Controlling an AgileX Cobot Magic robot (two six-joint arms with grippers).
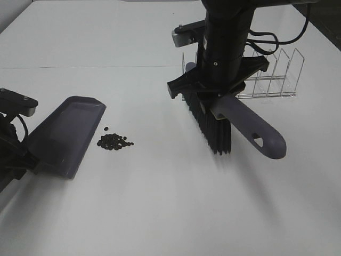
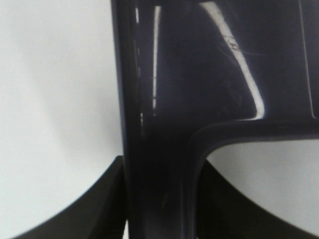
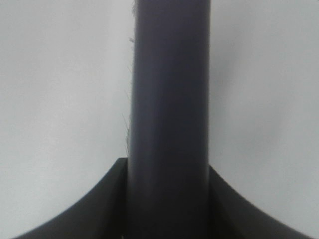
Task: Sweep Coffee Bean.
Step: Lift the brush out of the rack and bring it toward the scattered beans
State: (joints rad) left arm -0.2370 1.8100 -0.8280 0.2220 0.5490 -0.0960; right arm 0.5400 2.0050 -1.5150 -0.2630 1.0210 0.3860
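1. Grey-purple plastic dustpan (image 1: 66,136) sits on the flat white table (image 1: 160,213), on the left side of the high view.
2. The left gripper (image 1: 22,159) holds the pan by its handle. In the left wrist view its two black fingers (image 2: 94,209) are pressed against both sides of the handle, so it is pinching the pan tight.
3. The little dark brown coffee beans (image 1: 113,141) lie in one small heap on the table. They are just beside the pan, on the side that faces the brush. One or two beans sit a tiny bit away from the heap. All the beans I can see are on the table and not inside the pan.
4. The hand brush (image 1: 256,136) has a grey-purple handle and black bristles (image 1: 213,130). It is on the right, well apart from the beans.
5. The right gripper (image 1: 213,93) comes down from above and holds the brush. In the right wrist view its fingers (image 3: 99,209) squeeze the handle from both sides.
6. The bristles point down at the table. I cannot tell if their tips touch it.
7. A metal wire rack (image 1: 272,74) with thin upright loops stands on the table behind the brush.
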